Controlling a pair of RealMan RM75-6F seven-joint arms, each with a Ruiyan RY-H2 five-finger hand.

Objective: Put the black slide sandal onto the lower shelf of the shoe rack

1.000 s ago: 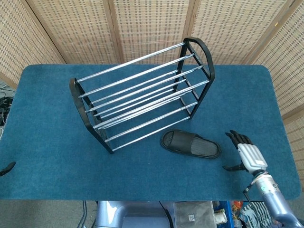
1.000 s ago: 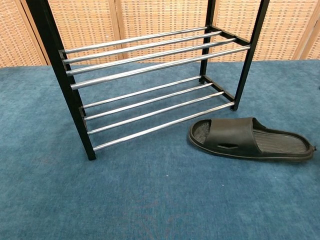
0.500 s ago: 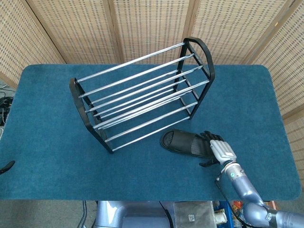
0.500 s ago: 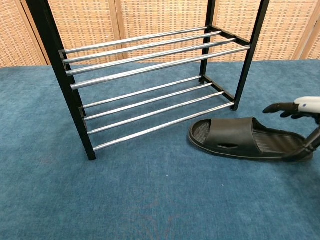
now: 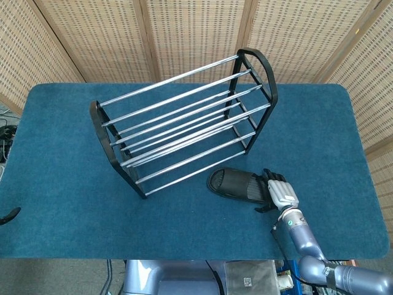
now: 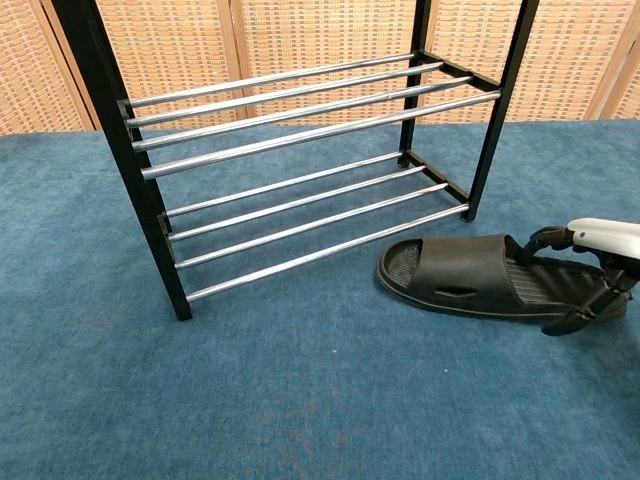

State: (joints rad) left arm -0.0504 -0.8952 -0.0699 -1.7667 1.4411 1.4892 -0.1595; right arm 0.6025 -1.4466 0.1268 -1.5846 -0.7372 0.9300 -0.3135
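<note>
- Head view: the black slide sandal [image 5: 238, 185] lies on the blue counter [image 5: 61, 184] just in front of the shoe rack [image 5: 184, 117]; the right hand [image 5: 276, 190] straddles its heel, fingers apart; whether it grips cannot be told. A shallow heel hold could let it slip.
- Chest view: the toe points toward the lower shelf [image 6: 310, 222]; lifted low, it may catch the front bar. No writing is readable.

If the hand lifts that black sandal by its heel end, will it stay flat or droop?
The black slide sandal looks like thin moulded rubber, so its toe will probably sag somewhat. It seems light. Its ribbed footbed should help grip. The right hand sits over the heel; whether it grips cannot be told.
</note>
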